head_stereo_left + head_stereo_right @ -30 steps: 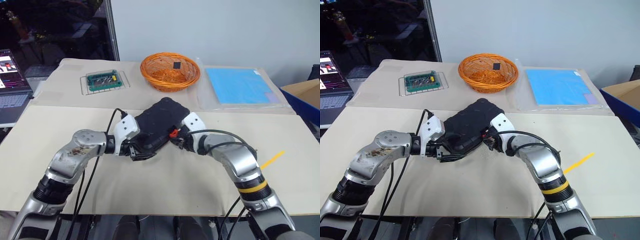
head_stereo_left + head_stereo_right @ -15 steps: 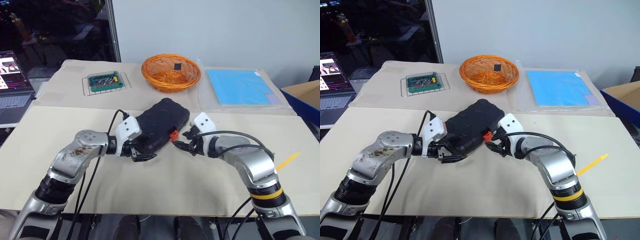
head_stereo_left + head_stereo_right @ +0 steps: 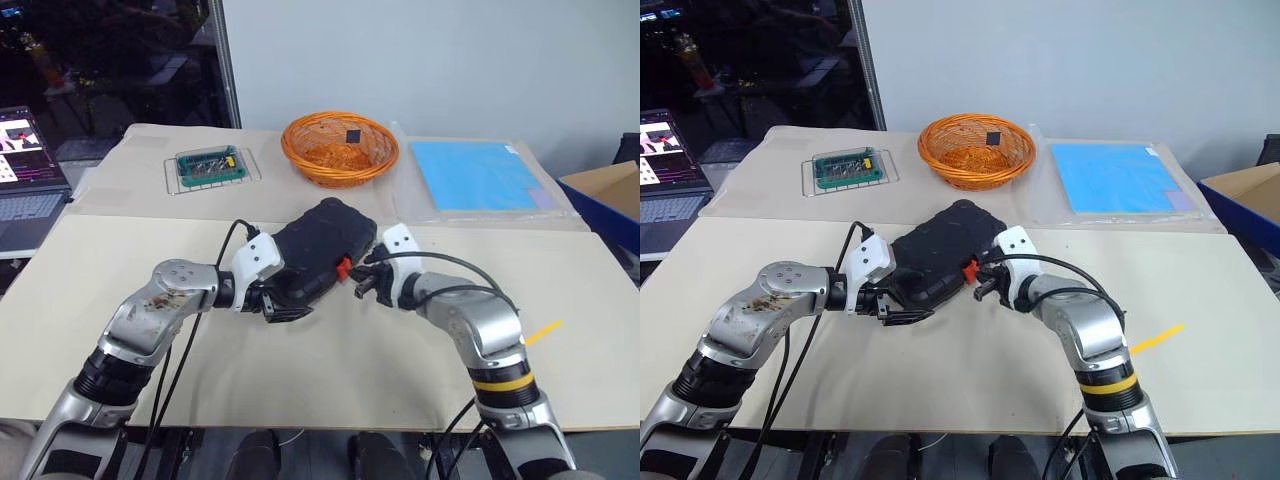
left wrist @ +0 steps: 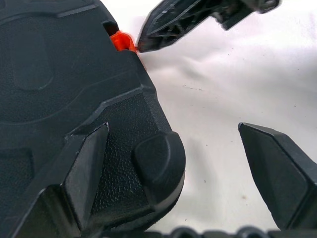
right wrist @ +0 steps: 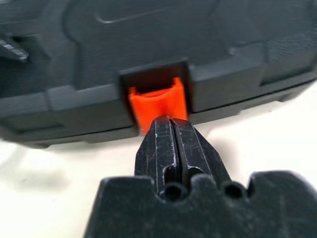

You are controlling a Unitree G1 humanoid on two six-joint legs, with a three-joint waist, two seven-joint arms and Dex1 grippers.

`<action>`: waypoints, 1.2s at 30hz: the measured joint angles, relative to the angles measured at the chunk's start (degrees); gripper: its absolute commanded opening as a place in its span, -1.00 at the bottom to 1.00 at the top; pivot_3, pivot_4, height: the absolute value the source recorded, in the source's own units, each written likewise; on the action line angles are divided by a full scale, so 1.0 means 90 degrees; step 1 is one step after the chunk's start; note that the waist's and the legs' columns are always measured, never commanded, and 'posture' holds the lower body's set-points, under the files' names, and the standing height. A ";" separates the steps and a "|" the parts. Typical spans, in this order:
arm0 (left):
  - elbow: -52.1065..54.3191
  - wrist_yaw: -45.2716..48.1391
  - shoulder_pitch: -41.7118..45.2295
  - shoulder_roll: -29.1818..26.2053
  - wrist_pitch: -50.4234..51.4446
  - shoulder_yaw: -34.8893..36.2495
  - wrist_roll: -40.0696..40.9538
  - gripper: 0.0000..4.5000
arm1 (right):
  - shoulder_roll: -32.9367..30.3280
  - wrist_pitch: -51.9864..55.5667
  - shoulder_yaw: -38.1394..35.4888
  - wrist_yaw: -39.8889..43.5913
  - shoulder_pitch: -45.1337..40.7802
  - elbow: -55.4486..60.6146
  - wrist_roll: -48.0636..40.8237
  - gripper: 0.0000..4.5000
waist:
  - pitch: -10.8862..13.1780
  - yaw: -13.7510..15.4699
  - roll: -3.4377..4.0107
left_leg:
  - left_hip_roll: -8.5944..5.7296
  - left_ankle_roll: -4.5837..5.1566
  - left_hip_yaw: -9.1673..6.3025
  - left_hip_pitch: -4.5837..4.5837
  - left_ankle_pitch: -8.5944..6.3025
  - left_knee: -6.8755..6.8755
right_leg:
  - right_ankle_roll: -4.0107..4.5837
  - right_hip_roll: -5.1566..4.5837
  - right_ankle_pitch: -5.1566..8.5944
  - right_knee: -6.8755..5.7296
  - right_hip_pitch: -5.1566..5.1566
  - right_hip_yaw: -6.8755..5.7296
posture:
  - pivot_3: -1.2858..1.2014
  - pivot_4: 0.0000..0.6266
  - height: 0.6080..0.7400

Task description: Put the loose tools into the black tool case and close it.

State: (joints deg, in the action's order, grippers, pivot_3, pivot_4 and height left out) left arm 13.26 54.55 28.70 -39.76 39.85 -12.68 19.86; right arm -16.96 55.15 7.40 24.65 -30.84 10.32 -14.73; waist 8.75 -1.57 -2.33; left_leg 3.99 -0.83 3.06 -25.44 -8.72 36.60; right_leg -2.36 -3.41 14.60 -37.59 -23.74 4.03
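Moved: right gripper [image 5: 171,130] just closed, fingers pressed together, tips at orange latch [image 5: 157,102].
Left gripper [image 4: 171,163]: spread wide, straddling case corner.
Case: closed rectangular black moulded-plastic tool case [image 3: 318,247], table centre; woven orange wicker basket [image 3: 340,146] at 12 o'clock.

Both eye views look forward and down from the head over the counter [image 3: 330,370], sharing nearly the whole scene. Each wrist view looks along its own fingers, very close to the black tool case [image 4: 59,89], sharing its orange latch [image 5: 157,101].
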 measured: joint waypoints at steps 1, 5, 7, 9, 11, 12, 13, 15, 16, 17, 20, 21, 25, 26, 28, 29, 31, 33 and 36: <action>-0.0001 -0.0001 -0.0007 0.0000 0.0007 0.0002 -0.0002 1.00 | 0.0033 -0.0058 -0.0001 0.0001 -0.0002 -0.0055 0.0002 -1.00 | 0.0000 -0.0024 0.0000 | 0.0000 0.0000 -0.0001 0.0004 0.0000 0.0000 | 0.0000 0.0000 0.0000 0.0000 0.0004 0.0000 | 0.03 -0.52 1.00; 0.0009 -0.0008 -0.0009 0.0000 0.0012 0.0001 -0.0012 1.00 | 0.0078 -0.0200 0.0064 0.0026 0.0001 -0.0125 0.0009 -1.00 | 0.0000 -0.0107 0.0000 | 0.0000 0.0000 -0.0004 0.0019 0.0000 0.0000 | -0.0007 0.0000 0.0005 0.0000 0.0020 0.0000 | 0.03 -0.52 1.00; 0.0027 -0.0013 -0.0001 0.0007 0.0012 0.0002 -0.0013 1.00 | 0.0002 -0.0199 0.0061 0.0071 0.0075 0.0016 -0.0011 -1.00 | 0.0000 -0.0098 0.0000 | 0.0000 -0.0001 -0.0005 0.0018 -0.0001 0.0000 | -0.0005 0.0000 0.0006 0.0001 0.0021 -0.0001 | 0.03 -0.52 1.00; 0.0031 -0.0013 -0.0022 0.0013 0.0012 0.0003 -0.0013 1.00 | -0.0122 -0.0195 -0.0032 0.0190 0.0293 0.0374 -0.0157 -1.00 | 0.0000 -0.0085 0.0000 | 0.0000 -0.0001 -0.0005 0.0018 -0.0001 0.0000 | -0.0001 -0.0002 0.0010 0.0003 0.0026 -0.0002 | 0.03 -0.52 1.00; 0.0038 -0.0012 -0.0034 0.0014 0.0012 0.0013 -0.0014 1.00 | -0.0130 -0.0212 -0.0234 0.0299 0.0431 0.0651 -0.0343 -1.00 | 0.0000 -0.0079 0.0000 | -0.0001 -0.0002 -0.0004 0.0018 -0.0002 -0.0001 | -0.0001 -0.0002 0.0012 0.0004 0.0026 -0.0002 | 0.03 -0.52 1.00; 0.0039 -0.0013 -0.0040 0.0014 0.0012 0.0012 -0.0014 1.00 | -0.0097 -0.0259 -0.0324 0.0316 0.0453 0.0717 -0.0421 -1.00 | 0.0000 -0.0078 0.0000 | -0.0001 -0.0002 -0.0005 0.0018 -0.0002 -0.0002 | -0.0002 -0.0002 0.0012 0.0004 0.0028 -0.0002 | 0.03 -0.52 1.00; 0.0041 -0.0015 -0.0042 0.0014 0.0012 0.0013 -0.0016 1.00 | -0.0019 -0.0347 -0.0417 0.0310 0.0459 0.0740 -0.0482 -1.00 | 0.0000 -0.0089 0.0000 | 0.0000 -0.0002 -0.0005 0.0020 -0.0002 -0.0002 | -0.0002 -0.0002 0.0013 0.0004 0.0028 -0.0002 | 0.03 -0.52 1.00; 0.0038 -0.0021 -0.0044 0.0014 0.0012 0.0013 -0.0026 1.00 | 0.0087 -0.0532 -0.0448 0.0303 0.0458 0.0738 -0.0508 -1.00 | 0.0000 -0.0102 0.0000 | 0.0000 -0.0002 -0.0006 0.0022 -0.0002 -0.0002 | -0.0017 -0.0002 0.0022 0.0002 0.0027 -0.0002 | 0.03 -0.52 1.00; 0.0039 -0.0023 -0.0047 0.0014 0.0012 0.0013 -0.0027 1.00 | 0.0166 -0.0666 -0.0434 0.0292 0.0455 0.0678 -0.0503 -1.00 | 0.0000 -0.0102 0.0000 | 0.0000 -0.0002 -0.0007 0.0024 -0.0002 -0.0002 | -0.0026 -0.0001 0.0029 0.0002 0.0028 -0.0003 | 0.03 -0.52 1.00; 0.0034 -0.0023 -0.0050 0.0014 0.0012 0.0013 -0.0028 1.00 | 0.0273 -0.0842 -0.0386 0.0277 0.0420 0.0510 -0.0472 -1.00 | 0.0000 -0.0106 0.0000 | 0.0000 -0.0002 -0.0006 0.0025 -0.0002 -0.0002 | -0.0026 -0.0002 0.0029 0.0003 0.0029 -0.0003 | 0.03 -0.52 1.00; 0.0030 -0.0023 -0.0043 0.0015 0.0012 0.0013 -0.0029 1.00 | 0.0339 -0.1179 -0.0125 0.0273 0.0325 0.0007 -0.0262 -1.00 | 0.0000 -0.0101 0.0000 | 0.0000 -0.0002 -0.0004 0.0025 -0.0002 -0.0002 | -0.0021 -0.0003 0.0028 0.0004 0.0030 -0.0002 | 0.03 -0.52 1.00; 0.0031 -0.0023 -0.0045 0.0015 0.0012 0.0014 -0.0029 1.00 | 0.0333 -0.1316 -0.0025 0.0282 0.0301 -0.0190 -0.0165 -1.00 | 0.0000 -0.0101 0.0000 | 0.0000 -0.0002 -0.0003 0.0025 -0.0002 -0.0002 | -0.0017 -0.0004 0.0026 0.0006 0.0030 -0.0002 | 0.03 -0.52 1.00; 0.0029 -0.0032 -0.0054 0.0014 0.0012 0.0019 -0.0032 1.00 | 0.0258 -0.1677 0.0227 0.0315 0.0230 -0.0453 0.0082 -1.00 | -0.0012 -0.0103 -0.0002 | 0.0000 -0.0003 -0.0006 0.0034 -0.0002 -0.0004 | -0.0008 -0.0004 0.0025 0.0005 0.0039 -0.0004 | 0.03 -0.52 1.00; 0.0028 -0.0058 -0.0060 0.0014 0.0015 0.0015 -0.0036 1.00 | 0.0190 -0.1685 0.0341 0.0317 0.0206 -0.0471 0.0171 -1.00 | -0.0016 -0.0109 -0.0002 | 0.0000 -0.0003 -0.0005 0.0046 -0.0002 -0.0005 | 0.0017 -0.0004 0.0042 0.0005 0.0049 -0.0004 | 0.03 -0.52 1.00; 0.0017 -0.0078 -0.0088 0.0015 0.0019 0.0012 -0.0042 1.00 | 0.0061 -0.1650 0.0547 0.0306 0.0146 -0.0481 0.0325 -1.00 | -0.0023 -0.0104 -0.0011 | 0.0001 -0.0008 -0.0002 0.0079 -0.0005 -0.0021 | 0.0016 -0.0006 0.0065 0.0010 0.0068 -0.0003 | 0.03 -0.52 1.00; 0.0014 -0.0090 -0.0099 0.0016 0.0019 0.0011 -0.0044 1.00 | 0.0088 -0.1595 0.0561 0.0280 0.0130 -0.0484 0.0336 -1.00 | -0.0027 -0.0103 -0.0015 | 0.0001 -0.0039 -0.0001 0.0092 -0.0024 -0.0030 | 0.0017 -0.0007 0.0065 0.0015 0.0069 -0.0003 | 0.03 -0.52 1.00; 0.0004 -0.0124 -0.0136 0.0016 0.0020 0.0014 -0.0056 1.00 | 0.0267 -0.1273 0.0540 0.0081 0.0044 -0.0495 0.0337 -1.00 | -0.0037 -0.0108 -0.0020 | 0.0001 -0.0049 0.0000 0.0126 -0.0030 -0.0046 | 0.0022 -0.0008 0.0065 0.0023 0.0076 -0.0001 | 0.03 -0.52 1.00; -0.0037 -0.0151 -0.0148 0.0037 0.0028 0.0010 -0.0073 1.00 | 0.0384 -0.1032 0.0535 -0.0107 -0.0004 -0.0497 0.0342 -1.00 | -0.0060 -0.0111 -0.0022 | 0.0002 -0.0052 -0.0001 0.0147 -0.0032 -0.0070 | 0.0034 -0.0008 0.0058 0.0044 0.0089 -0.0002 | 0.03 -0.52 1.00; -0.0089 -0.0172 -0.0149 0.0066 0.0033 0.0006 -0.0101 1.00 | 0.0484 -0.0928 0.0541 -0.0252 -0.0030 -0.0527 0.0371 -1.00 | -0.0084 -0.0119 -0.0017 | 0.0001 -0.0054 -0.0001 0.0155 -0.0034 -0.0073 | 0.0040 -0.0008 0.0054 0.0050 0.0093 -0.0002 | 0.03 -0.52 1.00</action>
State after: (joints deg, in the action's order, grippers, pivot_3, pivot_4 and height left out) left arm 12.45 53.00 27.36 -39.17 40.14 -12.63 18.95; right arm -12.60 46.79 12.26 22.38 -31.10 5.57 -11.39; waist 8.00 -2.64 -2.49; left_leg 4.00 -1.32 3.05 -24.05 -9.03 35.95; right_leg -2.00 -3.49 15.08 -37.13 -22.90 4.02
